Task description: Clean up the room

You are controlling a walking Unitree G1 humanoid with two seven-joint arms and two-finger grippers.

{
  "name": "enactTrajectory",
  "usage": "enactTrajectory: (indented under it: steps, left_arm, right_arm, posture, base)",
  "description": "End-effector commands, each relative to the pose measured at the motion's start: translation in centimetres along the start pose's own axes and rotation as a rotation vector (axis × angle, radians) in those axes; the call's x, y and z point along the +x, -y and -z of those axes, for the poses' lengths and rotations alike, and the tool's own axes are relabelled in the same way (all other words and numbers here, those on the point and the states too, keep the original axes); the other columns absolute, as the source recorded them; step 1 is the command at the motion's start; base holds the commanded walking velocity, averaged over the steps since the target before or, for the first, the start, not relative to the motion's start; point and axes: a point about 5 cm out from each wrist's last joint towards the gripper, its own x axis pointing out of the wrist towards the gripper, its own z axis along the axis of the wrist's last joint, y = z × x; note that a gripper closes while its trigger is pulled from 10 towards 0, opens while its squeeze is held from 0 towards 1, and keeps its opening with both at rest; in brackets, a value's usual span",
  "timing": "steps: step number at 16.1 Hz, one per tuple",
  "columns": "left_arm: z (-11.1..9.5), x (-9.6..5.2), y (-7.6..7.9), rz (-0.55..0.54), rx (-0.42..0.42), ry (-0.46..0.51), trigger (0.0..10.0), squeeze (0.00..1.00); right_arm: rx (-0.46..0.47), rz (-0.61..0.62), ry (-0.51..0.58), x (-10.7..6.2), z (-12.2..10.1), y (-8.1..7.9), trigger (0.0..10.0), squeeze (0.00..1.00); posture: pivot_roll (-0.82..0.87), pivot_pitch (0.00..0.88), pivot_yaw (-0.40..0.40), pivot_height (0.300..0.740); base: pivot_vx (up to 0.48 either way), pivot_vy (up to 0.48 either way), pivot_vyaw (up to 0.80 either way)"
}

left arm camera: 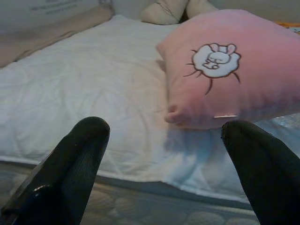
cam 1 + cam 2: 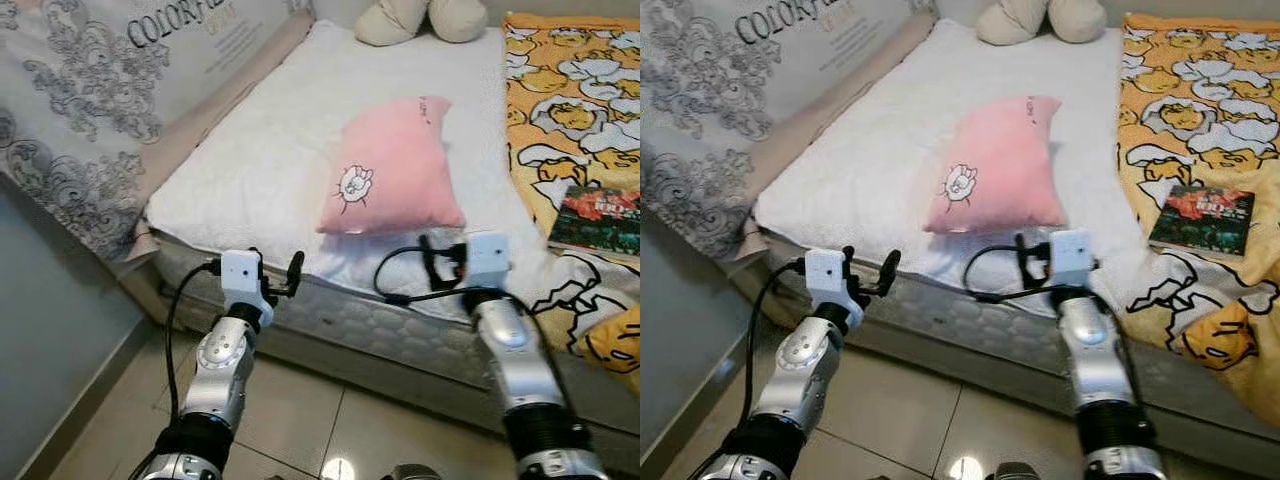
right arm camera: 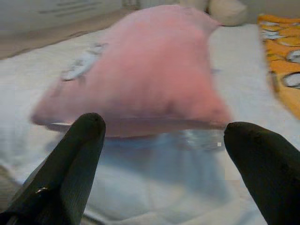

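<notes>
Both grippers' fingers spread, short of pink pillow [image 2: 395, 170] on bed [image 2: 250, 150].

mattress [image 2: 400, 330] bare edge | tiled floor [image 2: 300, 420] | patterned headboard [image 2: 90, 120] leaning left

- The left silver arm reaches forward, its two-fingered black left gripper [image 2: 278, 278] raised, fingers spread wide apart.
- The right silver arm extends alongside it, its black right gripper [image 2: 442, 262] likewise spread open, empty.

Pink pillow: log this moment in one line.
pink pillow lying on white mattress pad | left end effector open, at bed edge | right end effector open, near pillow
</notes>
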Motion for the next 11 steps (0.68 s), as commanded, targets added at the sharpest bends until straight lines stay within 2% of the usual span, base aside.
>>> enactTrajectory:
  steps: [1, 3, 7, 10, 11]
  left_arm:
    - [-0.8, 0.2, -0.5, 0.000, 0.031, 0.029, 10.0, 0.00]
    - [-1.1, 0.3, -0.4, 0.025, 0.025, 0.044, 10.0, 0.00]
    - [-1.1, 0.5, -0.3, 0.020, 0.023, 0.039, 10.0, 0.00]
    - [-1.0, 0.3, -0.3, 0.032, -0.021, 0.044, 10.0, 0.00]
    - [-1.0, 0.3, -0.2, 0.036, -0.025, 0.046, 10.0, 0.00]
  right_arm:
    - [0.007, -0.012, 0.010, 0.2, -0.2, -0.5, 10.0, 0.00]
    - [-0.017, -0.023, 0.029, 0.3, -0.5, -0.8, 10.0, 0.00]
    - [-0.042, -0.048, 0.040, 0.3, -0.9, -0.6, 10.0, 0.00]
    - [-0.069, -0.044, 0.054, 0.4, -1.2, -0.4, 10.0, 0.00]
    - [-0.088, -0.042, 0.063, 0.4, -1.3, -0.5, 10.0, 0.00]
  posture:
    - [-0.26, 0.000, 0.127, 0.740]
    - [-0.26, 0.000, 0.137, 0.740]
    - [-0.26, 0.000, 0.137, 0.740]
    - [-0.26, 0.000, 0.136, 0.740]
    - [-0.26, 0.000, 0.138, 0.740]
  base:
    - [0.000, 0.000, 0.00]
    - [0.000, -0.418, -0.30]
    - [0.000, 0.000, -0.57]
    - [0.000, 0.000, -0.59]
    - [0.000, 0.480, 0.00]
